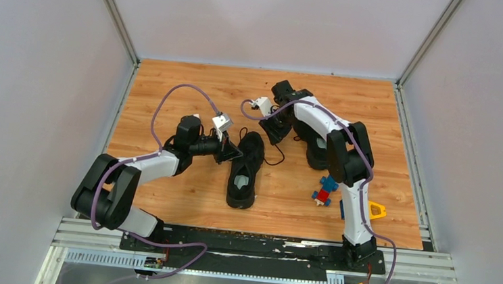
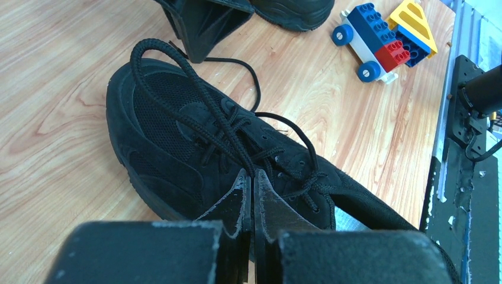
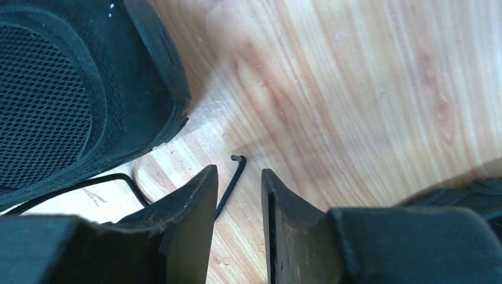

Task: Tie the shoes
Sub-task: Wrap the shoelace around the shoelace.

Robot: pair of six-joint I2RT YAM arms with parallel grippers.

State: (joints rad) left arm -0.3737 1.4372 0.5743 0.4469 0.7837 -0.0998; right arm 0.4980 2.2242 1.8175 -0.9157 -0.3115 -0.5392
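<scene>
One black shoe (image 1: 244,172) lies mid-table, toe away from the bases. The other shoe (image 1: 317,149) sits to its right, partly hidden under the right arm. In the left wrist view, my left gripper (image 2: 253,177) is shut over the shoe (image 2: 177,136), pinching a lace loop (image 2: 177,65) that stretches toward the toe. My right gripper (image 3: 240,173) hovers open just above the wood beyond the toe (image 3: 65,89). The free lace end (image 3: 232,183) lies on the table between its fingers, untouched.
A blue-red toy block car (image 1: 326,190) and a yellow block (image 1: 376,210) lie near the right arm's base. Grey walls enclose the wooden table (image 1: 176,197) on three sides. A metal rail (image 1: 260,251) runs along the near edge.
</scene>
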